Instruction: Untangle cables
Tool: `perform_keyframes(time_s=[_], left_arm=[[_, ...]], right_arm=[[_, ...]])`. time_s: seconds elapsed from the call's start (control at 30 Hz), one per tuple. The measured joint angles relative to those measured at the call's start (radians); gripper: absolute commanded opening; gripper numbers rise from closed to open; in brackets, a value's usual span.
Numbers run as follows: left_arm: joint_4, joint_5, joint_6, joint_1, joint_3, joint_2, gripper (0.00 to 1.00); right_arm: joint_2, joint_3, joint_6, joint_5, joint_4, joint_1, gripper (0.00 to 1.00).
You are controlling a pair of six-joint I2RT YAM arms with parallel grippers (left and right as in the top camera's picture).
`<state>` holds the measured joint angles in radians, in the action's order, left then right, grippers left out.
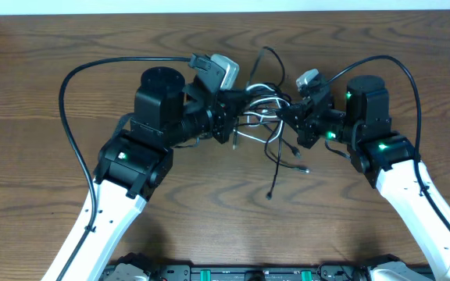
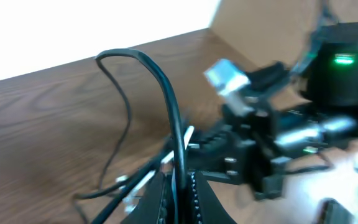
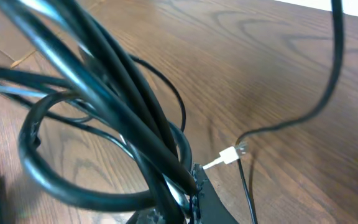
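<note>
The cables (image 1: 266, 117) form a tangle of thin black cords and a white one, held up between my two grippers at mid-table. Loose black ends hang toward the front (image 1: 273, 187). My left gripper (image 1: 239, 117) is shut on a black cable (image 2: 166, 93) that rises from its fingers (image 2: 180, 196) and loops over. My right gripper (image 1: 286, 117) faces it from the right, its jaws (image 3: 188, 193) shut on a bundle of black cables (image 3: 114, 99). A white plug (image 3: 229, 155) shows just beyond them.
The wooden table (image 1: 45, 195) stretches bare to both sides of the tangle. The arms' own thick black wires (image 1: 69, 86) (image 1: 412, 86) arch over the left arm and the right arm. The right arm's wrist (image 2: 328, 74) fills the right of the left wrist view.
</note>
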<state>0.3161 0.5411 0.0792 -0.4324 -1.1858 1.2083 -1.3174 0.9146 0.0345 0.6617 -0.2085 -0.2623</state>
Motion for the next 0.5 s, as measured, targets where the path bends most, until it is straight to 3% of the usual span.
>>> perform_keyframes(time_s=[0.3, 0.5], left_arm=[[0.130, -0.418, 0.000, -0.004, 0.000, 0.001, 0.08], [0.178, -0.617, 0.000, -0.017, 0.000, 0.008, 0.08]], right_arm=[[0.000, 0.000, 0.000, 0.024, -0.018, 0.008, 0.01], [0.000, 0.000, -0.026, 0.057, -0.039, 0.041, 0.01]])
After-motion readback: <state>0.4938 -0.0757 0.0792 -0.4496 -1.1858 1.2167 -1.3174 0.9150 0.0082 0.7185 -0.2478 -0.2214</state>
